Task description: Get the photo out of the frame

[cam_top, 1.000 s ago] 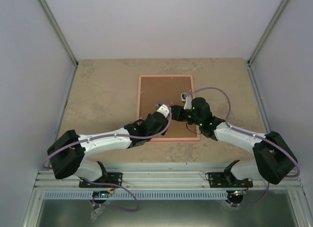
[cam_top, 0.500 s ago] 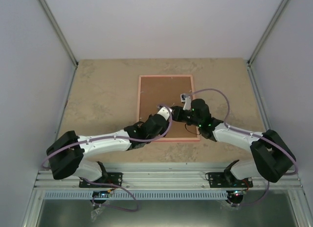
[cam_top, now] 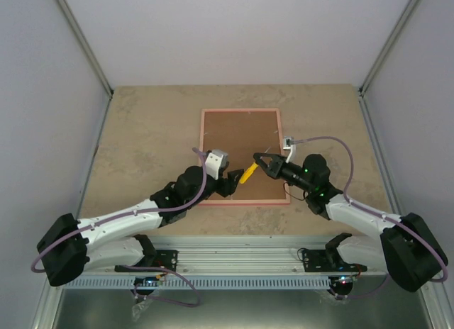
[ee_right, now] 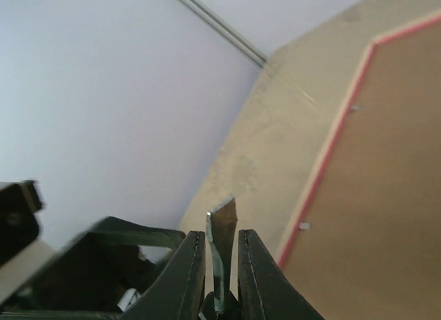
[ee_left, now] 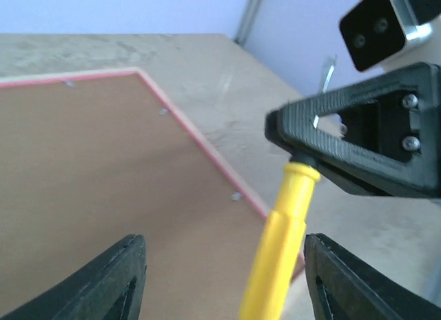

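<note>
Pink frame [cam_top: 241, 110] lies flat mid-table [cam_top: 142, 123], back side up w/ brown backing board [cam_top: 237, 134] showing. Both arms reach in from near edge & meet over the board's near-right part. The right gripper [cam_top: 258, 160] points left, fingers pinched together on upper end of a yellow tool [cam_top: 247, 175]. Tool slants down-left toward the left gripper [cam_top: 234, 180], dark fingers just beside its lower end; can't tell if they touch it. Purple cables loop along both arms
</note>
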